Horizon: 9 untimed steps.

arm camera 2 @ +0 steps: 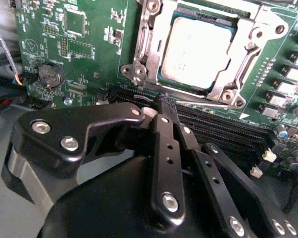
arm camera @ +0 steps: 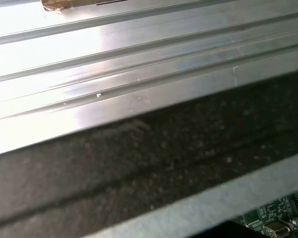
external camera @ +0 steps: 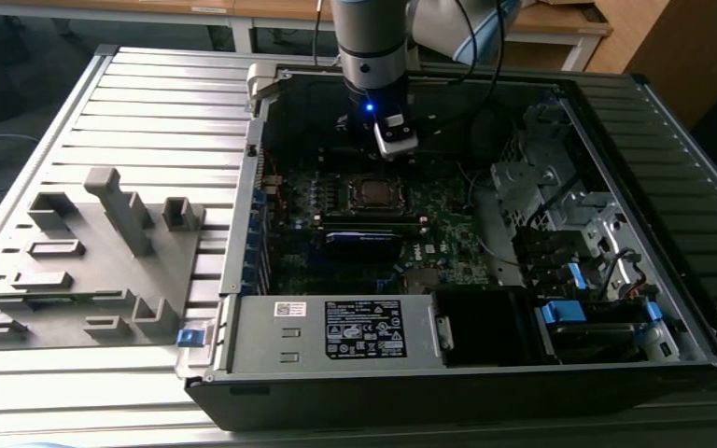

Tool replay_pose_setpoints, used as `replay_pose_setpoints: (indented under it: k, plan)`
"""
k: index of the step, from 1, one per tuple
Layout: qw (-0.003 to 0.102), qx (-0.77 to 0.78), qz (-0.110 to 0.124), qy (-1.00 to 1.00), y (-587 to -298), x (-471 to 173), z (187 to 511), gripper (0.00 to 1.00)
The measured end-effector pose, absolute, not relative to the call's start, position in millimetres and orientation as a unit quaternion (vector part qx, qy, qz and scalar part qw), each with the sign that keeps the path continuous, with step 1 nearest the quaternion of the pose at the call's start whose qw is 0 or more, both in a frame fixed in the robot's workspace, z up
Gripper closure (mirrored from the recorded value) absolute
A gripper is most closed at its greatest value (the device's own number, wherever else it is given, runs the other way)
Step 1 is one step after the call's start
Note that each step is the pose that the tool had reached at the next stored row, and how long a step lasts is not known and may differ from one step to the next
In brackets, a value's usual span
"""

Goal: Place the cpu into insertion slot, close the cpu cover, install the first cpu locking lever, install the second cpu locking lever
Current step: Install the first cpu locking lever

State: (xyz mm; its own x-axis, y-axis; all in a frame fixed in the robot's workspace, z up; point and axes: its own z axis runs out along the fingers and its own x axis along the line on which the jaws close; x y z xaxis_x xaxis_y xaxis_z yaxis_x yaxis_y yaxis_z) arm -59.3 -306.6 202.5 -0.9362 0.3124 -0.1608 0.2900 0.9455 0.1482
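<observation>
A grooved silver metal surface [arm camera: 139, 59] is seen, brightly lit along its ridges. Beside it a dark speckled band [arm camera: 164, 163] is bordered by a pale grey strip [arm camera: 208, 201], beyond which a corner of green circuit board [arm camera: 268, 220] is shown

An open computer case [external camera: 458, 387] lies on the tabletop [external camera: 147, 112], with a parts fixture [external camera: 85, 271] beside it on the exterior view's left. Inside the case, the motherboard [external camera: 446, 219] lies behind a power supply box [external camera: 333, 329]. In the second wrist view the cpu [arm camera 2: 198, 49] sits in its socket with the cpu cover [arm camera 2: 141, 54] down around it, and the claw [arm camera 2: 165, 101] is just beside the socket's edge.
</observation>
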Motion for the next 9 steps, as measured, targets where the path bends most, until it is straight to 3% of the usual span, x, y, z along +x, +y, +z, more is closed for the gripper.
replay_pose_setpoints:
  k: [9]
  plan:
    - [0.091, 0.153, 0.062, 0.982, -306.7, -59.5, 202.9, 0.89]
